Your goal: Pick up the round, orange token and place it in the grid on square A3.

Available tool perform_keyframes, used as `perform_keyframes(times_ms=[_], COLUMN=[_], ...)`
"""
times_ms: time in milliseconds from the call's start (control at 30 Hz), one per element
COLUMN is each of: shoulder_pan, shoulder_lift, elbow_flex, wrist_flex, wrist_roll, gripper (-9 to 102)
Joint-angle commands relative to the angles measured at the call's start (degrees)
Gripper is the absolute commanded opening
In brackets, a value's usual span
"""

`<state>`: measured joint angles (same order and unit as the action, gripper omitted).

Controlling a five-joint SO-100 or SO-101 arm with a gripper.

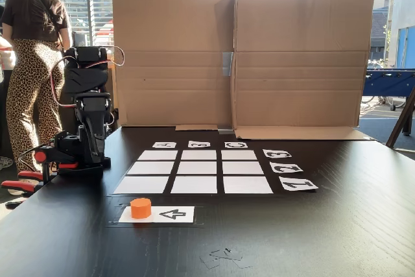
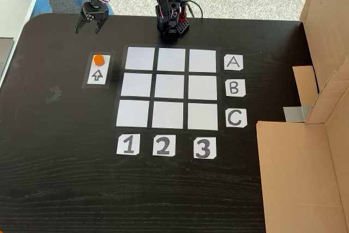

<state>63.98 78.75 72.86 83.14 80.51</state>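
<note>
The orange token (image 1: pixel 141 207) (image 2: pixel 98 59) stands on one end of a white arrow card, beside the grid (image 1: pixel 194 170) (image 2: pixel 170 87). Square A3 (image 1: pixel 157 155) (image 2: pixel 203 60) is the corner cell where row A meets column 3, and it is bare. In a fixed view from above, my gripper (image 2: pixel 90 23) hangs open over the dark table, a little beyond the token's end of the card, with nothing between its fingers. In the other fixed view the arm is folded at the left, its gripper (image 1: pixel 93 150) pointing down.
A cardboard wall (image 1: pixel 240 56) (image 2: pixel 305 151) stands along the grid's far side. The arm base (image 2: pixel 172 23) is clamped at the table edge with red clamps (image 1: pixel 19 185). A person (image 1: pixel 35 50) stands behind the table. Label cards (image 2: pixel 233 63) edge the grid.
</note>
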Motion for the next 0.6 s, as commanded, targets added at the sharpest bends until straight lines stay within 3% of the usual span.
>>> perform_keyframes(times_ms=[0,567], shoulder_pan=[-1.49,-4.39], shoulder_lift=[-1.49,-10.28], elbow_flex=[-3.43,-6.86], wrist_flex=[-0.35,-0.53], wrist_roll=[-3.08,-24.08], gripper=[33,33])
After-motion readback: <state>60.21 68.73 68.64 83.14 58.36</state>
